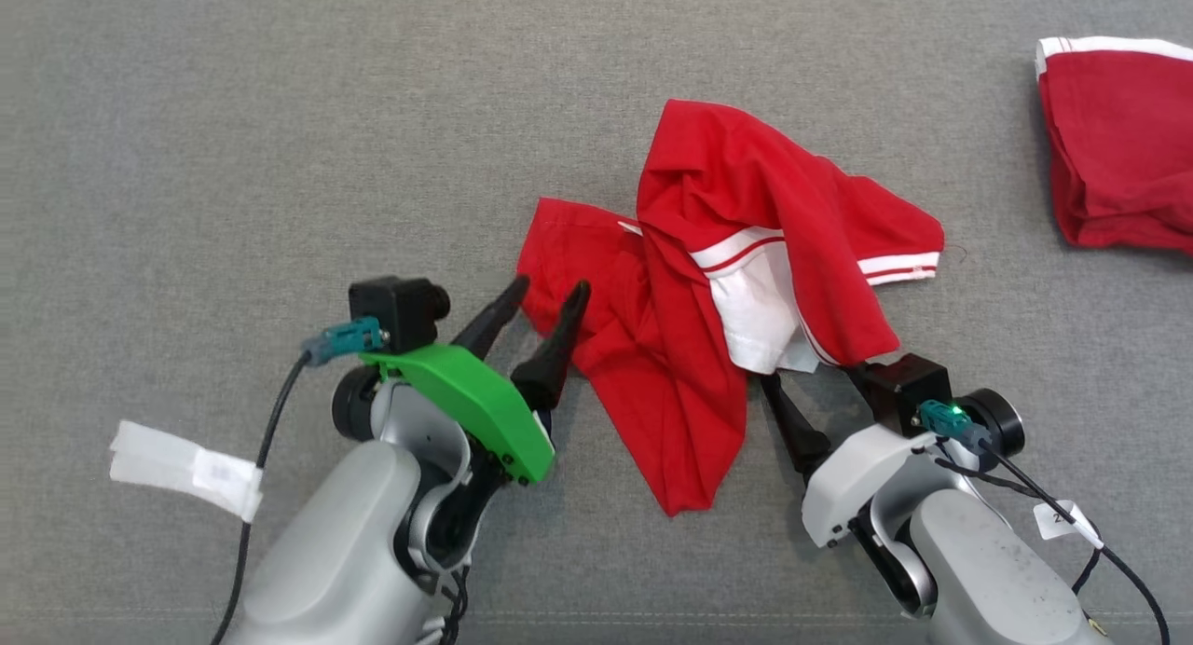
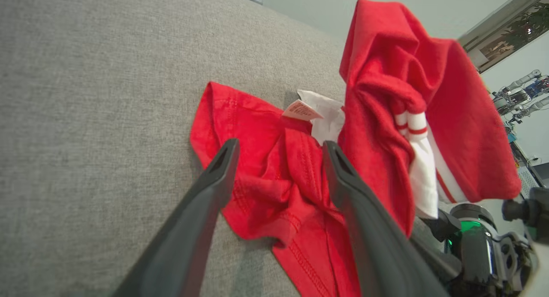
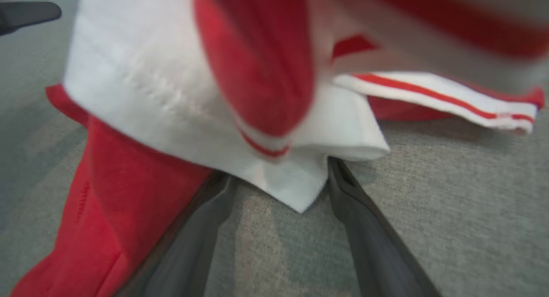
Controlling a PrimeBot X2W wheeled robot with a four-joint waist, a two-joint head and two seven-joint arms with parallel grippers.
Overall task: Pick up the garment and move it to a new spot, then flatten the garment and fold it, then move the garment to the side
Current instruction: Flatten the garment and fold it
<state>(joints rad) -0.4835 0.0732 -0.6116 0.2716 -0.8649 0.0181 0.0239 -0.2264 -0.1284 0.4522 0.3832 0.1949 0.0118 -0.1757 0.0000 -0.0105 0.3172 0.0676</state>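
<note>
The left claw (image 1: 550, 295) is released, long dark fingers spread over the stitched hem of the crumpled red-and-white jersey garment (image 1: 690, 253). The right claw (image 1: 822, 379) gapes too, tips tucked under its white panel. The garment lies bunched mid-way across the grey felt-like tabletop (image 1: 233, 160); farther right sits a folded red cloth (image 1: 1118, 151).

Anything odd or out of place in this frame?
The garment lies crumpled, a striped sleeve flopped over its white part. A second red garment sits folded at the far right. Nothing looks damaged.
</note>
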